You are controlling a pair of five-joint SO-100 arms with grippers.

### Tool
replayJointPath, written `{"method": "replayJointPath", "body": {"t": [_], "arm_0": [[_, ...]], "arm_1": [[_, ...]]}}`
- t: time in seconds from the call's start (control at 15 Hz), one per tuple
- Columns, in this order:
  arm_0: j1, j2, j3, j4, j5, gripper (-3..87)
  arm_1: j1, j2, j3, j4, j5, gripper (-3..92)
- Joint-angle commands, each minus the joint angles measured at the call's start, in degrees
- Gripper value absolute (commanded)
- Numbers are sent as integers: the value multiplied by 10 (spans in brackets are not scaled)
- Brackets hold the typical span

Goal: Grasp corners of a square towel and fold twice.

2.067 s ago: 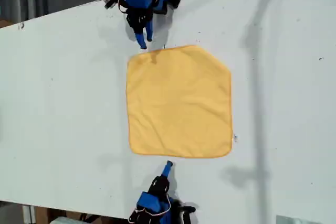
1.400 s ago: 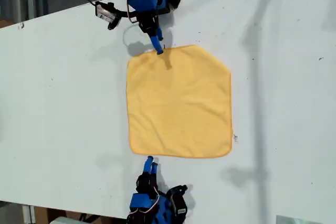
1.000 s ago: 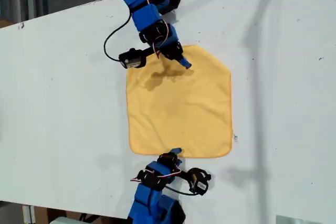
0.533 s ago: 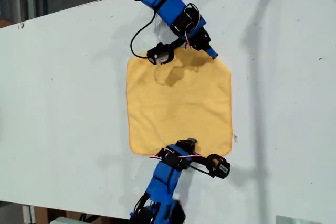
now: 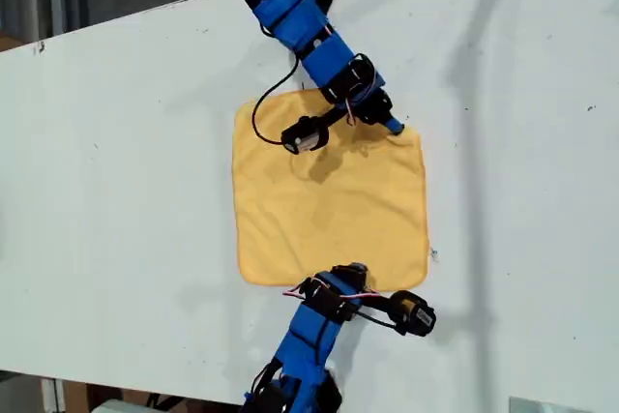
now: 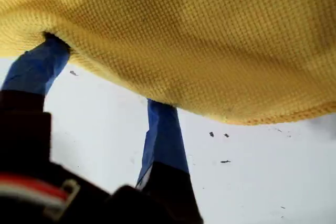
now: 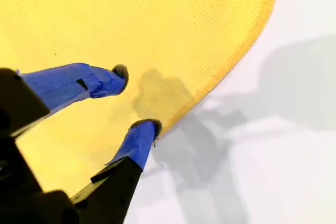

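Note:
The yellow-orange towel (image 5: 329, 200) lies flat on the white table (image 5: 126, 162). My second gripper (image 5: 392, 126) (image 7: 136, 98) reaches in from the exterior view's top and stands open at the towel's corner (image 5: 414, 134) on the upper right. One of its fingers (image 7: 100, 82) is over the cloth and the other rests at the hem (image 7: 252, 30). My first gripper (image 5: 354, 269) (image 6: 100, 72) comes from the exterior view's bottom to the towel's near edge. It is open, and its fingers (image 6: 165, 129) have their tips hidden by the cloth edge (image 6: 220, 77).
A small white tag (image 5: 433, 254) sticks out at the towel's lower right corner in the exterior view. Both arms trail cabled wrist cameras (image 5: 414, 314). A tall shadow band (image 5: 469, 142) falls on the table right of the towel. The table's far edge (image 5: 116, 18) runs along the exterior view's upper left.
The second arm swung along the towel's top edge from its left end to the right corner. The first arm stretched out and rightward to the towel's near edge. The upper right corner looks squarer.

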Motion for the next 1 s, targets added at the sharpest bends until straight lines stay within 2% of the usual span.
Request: {"method": "replayJointPath", "body": {"t": [0.0,0.27,0.47,0.53,0.67,0.8,0.93], "arm_0": [[13,3,-25,5,-10,173],[37,-2,-24,-38,-27,200],[118,-12,-18,-40,-112,233],[139,-12,-5,-54,-138,234],[157,-15,27,-125,-164,231],[153,-35,21,-162,-161,231],[129,-65,-34,-141,-126,232]], "arm_1": [[10,-21,-52,3,-11,0],[-2,-28,-73,25,-1,0],[-13,-28,-86,44,2,0],[-16,-29,-88,44,2,0],[-21,-31,-95,45,4,0],[-23,-35,-107,54,3,0],[-24,-47,-124,68,1,0]]}}
